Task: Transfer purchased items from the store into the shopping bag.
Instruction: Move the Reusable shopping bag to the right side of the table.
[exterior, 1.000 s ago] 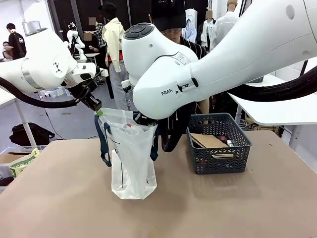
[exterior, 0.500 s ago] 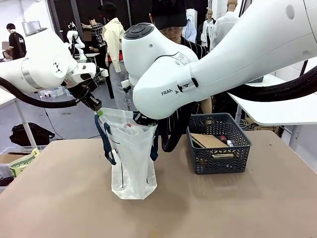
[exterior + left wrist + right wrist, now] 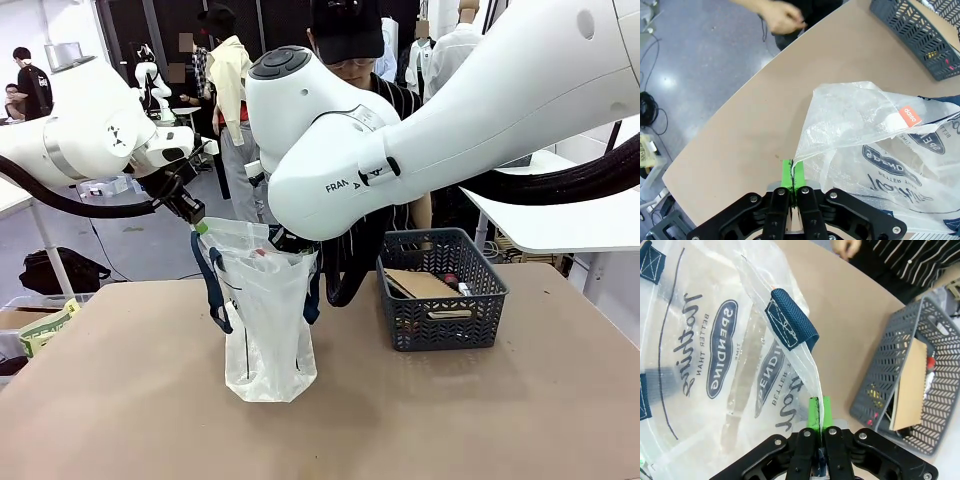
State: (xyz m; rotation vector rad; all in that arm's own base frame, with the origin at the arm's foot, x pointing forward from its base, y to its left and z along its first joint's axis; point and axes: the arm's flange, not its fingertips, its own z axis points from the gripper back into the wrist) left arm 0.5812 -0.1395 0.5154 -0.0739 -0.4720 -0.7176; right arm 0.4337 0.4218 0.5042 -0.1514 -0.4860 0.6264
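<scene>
Left gripper [image 3: 793, 165] pinched tight on the rim of the shopping bag [image 3: 865, 130], right gripper [image 3: 819, 402] clamped on the opposite rim below a navy handle [image 3: 790, 320], bag upright on the table [image 3: 480, 420], store basket [image 3: 440, 315] near its right side, brown card [image 3: 420, 283] inside.

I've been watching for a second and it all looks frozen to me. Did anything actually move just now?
Almost nothing. The navy strap hanging on the shopping bag swung slightly, and the person behind shifted a little. The left pincer and right pincer stay clamped on the bag's rim, holding its mouth open. The basket has not moved.
</scene>
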